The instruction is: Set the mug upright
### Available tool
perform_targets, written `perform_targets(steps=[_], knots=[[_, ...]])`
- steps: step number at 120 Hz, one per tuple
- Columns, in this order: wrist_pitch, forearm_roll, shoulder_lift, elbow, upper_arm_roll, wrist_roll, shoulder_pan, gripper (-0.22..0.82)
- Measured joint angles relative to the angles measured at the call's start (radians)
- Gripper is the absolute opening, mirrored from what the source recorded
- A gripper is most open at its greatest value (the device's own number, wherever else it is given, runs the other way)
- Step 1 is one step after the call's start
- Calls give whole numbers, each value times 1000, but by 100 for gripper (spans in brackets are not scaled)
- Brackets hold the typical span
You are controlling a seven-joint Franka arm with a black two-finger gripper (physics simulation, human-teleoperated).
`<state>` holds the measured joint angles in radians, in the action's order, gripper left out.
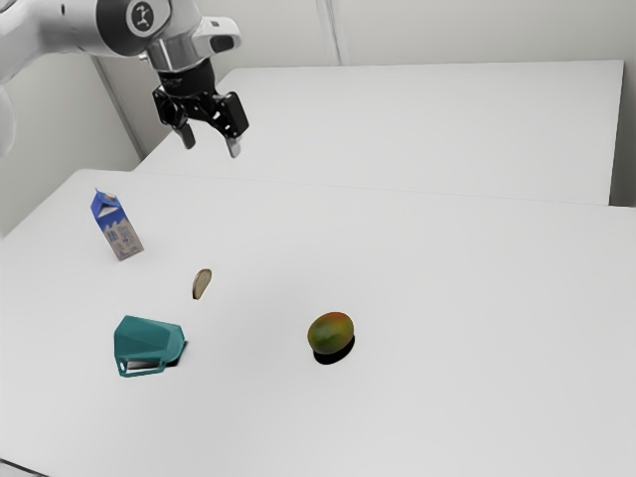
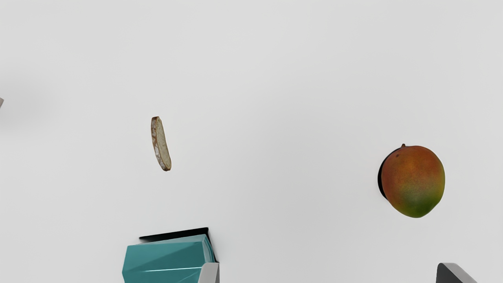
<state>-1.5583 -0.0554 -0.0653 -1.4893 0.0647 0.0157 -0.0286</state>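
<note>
The teal mug (image 1: 149,339) lies on its side on the table (image 1: 437,298), its handle toward the exterior camera; near the mug is a thin bread slice (image 2: 160,143); the mango (image 2: 414,181) sits well apart from the mug, toward the exterior view's right; the blue-topped carton (image 1: 118,228) stands farther from the mug than the slice does; high above the mug's level hangs the gripper (image 1: 211,145), fingers spread wide and grasping nothing.
</note>
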Motion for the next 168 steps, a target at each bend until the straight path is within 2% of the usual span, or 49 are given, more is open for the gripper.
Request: perform_targets(steps=[48,63,82,127,144,168], knots=[[20,15,12,-12,0,-3,8,60],[35,65,35,-65,3,-2,24,60],[17,126,134,-226,3,20,56,60],[-125,284,224,-556,-2,199,346,60],[-157,336,218,-608,-3,302,434,60],[-187,422,145,-645,-3,472,578,60]])
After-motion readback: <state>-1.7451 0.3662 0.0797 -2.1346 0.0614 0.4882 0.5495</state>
